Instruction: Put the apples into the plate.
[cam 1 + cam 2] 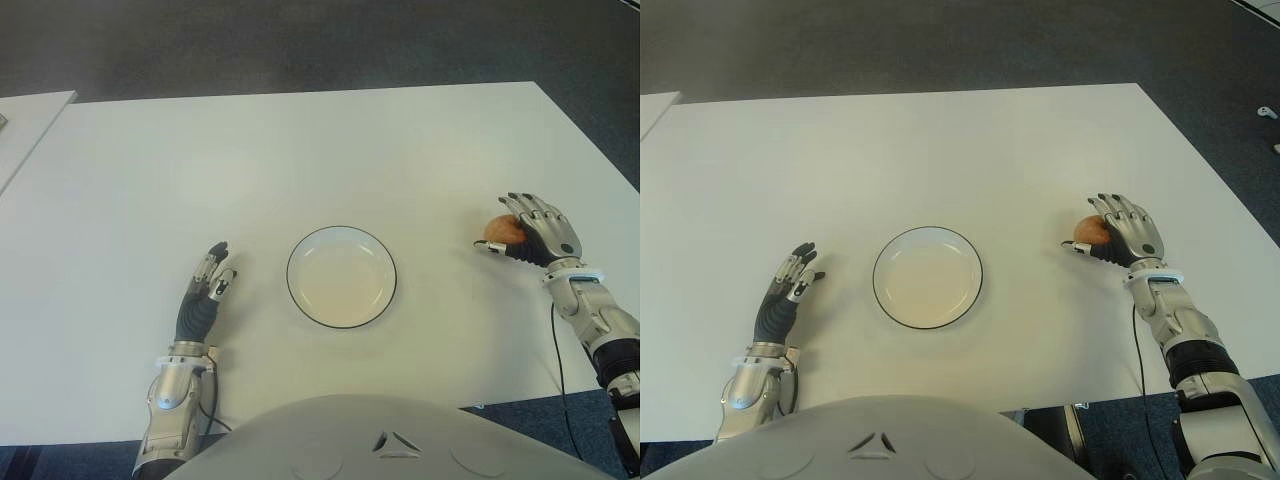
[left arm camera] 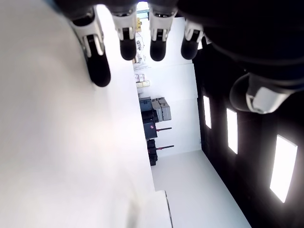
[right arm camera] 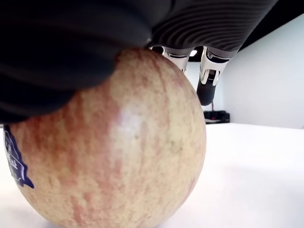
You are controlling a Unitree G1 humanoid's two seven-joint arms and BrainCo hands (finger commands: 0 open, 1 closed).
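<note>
Looking down from the head camera, we record a white counter (image 1: 300,140) with a round white plate (image 1: 341,276), dark-rimmed, near its front edge at centre. We see nothing lying in the plate.

Right hand (image 1: 535,235): placed at about 3 o'clock from the plate, well apart from it. The palm sits over an apple (image 1: 503,230), with the fingers (image 1: 521,205) spread over its top and far side. In the right wrist view the apple (image 3: 109,142) fills most of the frame: yellow-red streaked skin, a small dark sticker at one edge, its underside meeting the counter. The dark palm shows over its top and two fingertips hang just past it. We read this as an open hand at the fruit, not yet grasping it.

Left hand (image 1: 205,295): placed at about 9 o'clock from the plate, near but apart from it. Its fingers (image 2: 128,42) extend straight, slightly spread, and hold nothing. We cannot tell whether this hand touches the counter.

We note one apple only.
</note>
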